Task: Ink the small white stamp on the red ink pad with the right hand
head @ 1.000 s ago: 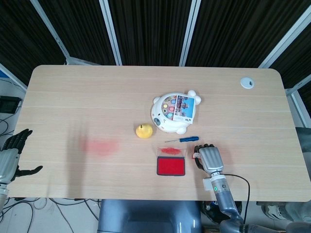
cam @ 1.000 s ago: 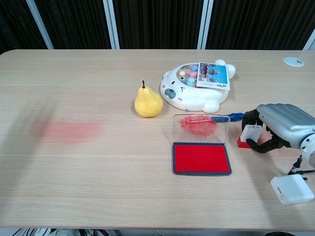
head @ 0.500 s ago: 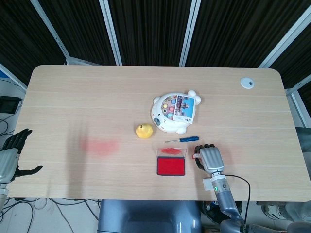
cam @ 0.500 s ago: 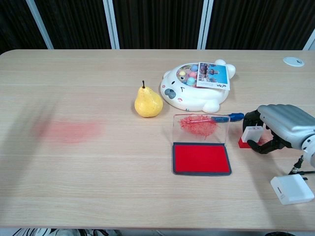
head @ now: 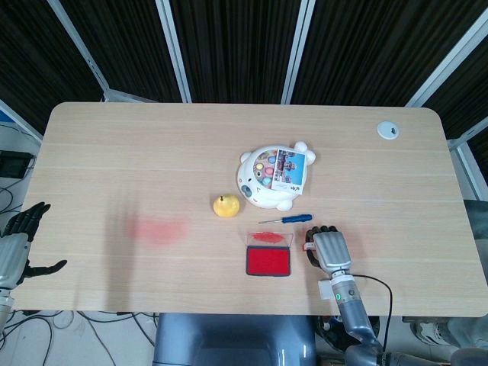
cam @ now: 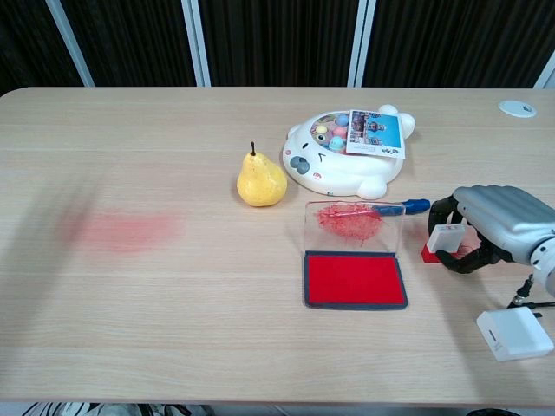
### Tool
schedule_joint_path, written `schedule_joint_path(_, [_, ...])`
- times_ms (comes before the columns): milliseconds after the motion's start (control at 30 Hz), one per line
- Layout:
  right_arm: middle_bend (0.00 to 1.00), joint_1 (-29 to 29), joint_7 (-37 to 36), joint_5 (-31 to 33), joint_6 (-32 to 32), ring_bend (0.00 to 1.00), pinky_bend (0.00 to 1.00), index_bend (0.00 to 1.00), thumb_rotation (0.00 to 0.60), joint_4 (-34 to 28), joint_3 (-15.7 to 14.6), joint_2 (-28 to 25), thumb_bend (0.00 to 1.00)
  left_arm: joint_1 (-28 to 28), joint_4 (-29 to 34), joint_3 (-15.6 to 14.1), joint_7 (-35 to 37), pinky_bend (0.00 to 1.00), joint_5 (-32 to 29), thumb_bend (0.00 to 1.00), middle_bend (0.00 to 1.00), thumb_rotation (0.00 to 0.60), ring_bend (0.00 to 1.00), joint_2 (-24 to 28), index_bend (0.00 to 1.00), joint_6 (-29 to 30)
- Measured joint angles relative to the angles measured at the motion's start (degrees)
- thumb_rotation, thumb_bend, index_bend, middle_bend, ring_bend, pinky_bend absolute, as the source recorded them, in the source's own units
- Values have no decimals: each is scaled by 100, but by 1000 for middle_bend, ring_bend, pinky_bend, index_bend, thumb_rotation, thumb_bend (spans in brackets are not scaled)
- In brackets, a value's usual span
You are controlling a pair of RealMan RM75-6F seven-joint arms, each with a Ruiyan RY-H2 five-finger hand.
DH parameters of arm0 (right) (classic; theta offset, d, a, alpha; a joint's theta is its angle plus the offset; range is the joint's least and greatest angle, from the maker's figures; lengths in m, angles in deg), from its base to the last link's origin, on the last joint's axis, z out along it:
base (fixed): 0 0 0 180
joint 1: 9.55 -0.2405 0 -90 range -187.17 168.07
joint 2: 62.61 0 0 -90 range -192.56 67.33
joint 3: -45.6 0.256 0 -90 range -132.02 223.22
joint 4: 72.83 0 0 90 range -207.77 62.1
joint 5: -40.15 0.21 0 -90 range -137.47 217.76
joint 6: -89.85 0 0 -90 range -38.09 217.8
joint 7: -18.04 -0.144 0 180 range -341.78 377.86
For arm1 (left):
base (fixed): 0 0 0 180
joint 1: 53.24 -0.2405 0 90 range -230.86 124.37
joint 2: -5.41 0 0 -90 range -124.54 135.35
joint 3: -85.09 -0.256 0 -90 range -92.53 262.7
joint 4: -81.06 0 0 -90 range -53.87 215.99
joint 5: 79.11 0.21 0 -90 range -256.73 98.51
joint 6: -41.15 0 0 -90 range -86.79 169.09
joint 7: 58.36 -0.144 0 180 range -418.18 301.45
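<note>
Over at the far left, well away from the open red ink pad (cam: 355, 279) with its clear lid (cam: 354, 227) standing up at the back, the left hand (head: 17, 248) hangs off the table edge, dark fingers spread, holding nothing. A faint red smear (cam: 121, 230) marks the pale wood table (cam: 173, 139) far left of the pad, and a yellow pear (cam: 260, 181) sits behind and to the pad's left. Behind the pad is the white bear-shaped toy console (cam: 347, 155) with coloured buttons, and a blue-handled screwdriver (head: 285, 219) lies just beyond the lid. Now the action: just right of the pad, the right hand (cam: 490, 227) has its fingers curled round the small white stamp (cam: 447, 237), and over the last second the hand has lowered slightly, the stamp's white body still on its red base (cam: 431, 255) on the table. That reads as the stamp being set down; opening the fingers fully and letting go looks to be what remains. Nearer the front edge, right of the pad, lies a white box (cam: 513, 334) beside the arm's cable. Far back right, a white grommet (cam: 517, 107) in the tabletop; dark slatted panels with pale frames behind.
</note>
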Motion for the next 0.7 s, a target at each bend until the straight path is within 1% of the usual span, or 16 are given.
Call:
schedule_joint_path(167, [371,-4,38,37,1,328,313,463,600,-16,5,-2,410,2,-1,-1,-6,0,0,0,0,600,0,1,0,-6])
schedule_joint_path(500, [344,-23,88,73,-8,309,309,348,600,-59,2,-12,402,4,1,0,-5,0,-6,0,0,600,0,7,0,-16])
schedule_joint_path(600, [338,-23,90,85,-4,305,307,255,600,-74,3,-18,394,3,-1,-1,-7,0,-1,0,0,600,0,7,0,-14])
schedule_joint_path(667, [322,-25,93,86,3,296,301,176,600,-93,6,-24,374,5,-5,1,-8,0,-1,0,0,600,0,7,0,-15])
schedule_joint_path(700, [317,-26,96,85,7,292,299,160,600,-105,7,-29,368,5,-5,2,-6,0,-1,0,0,600,0,7,0,-15])
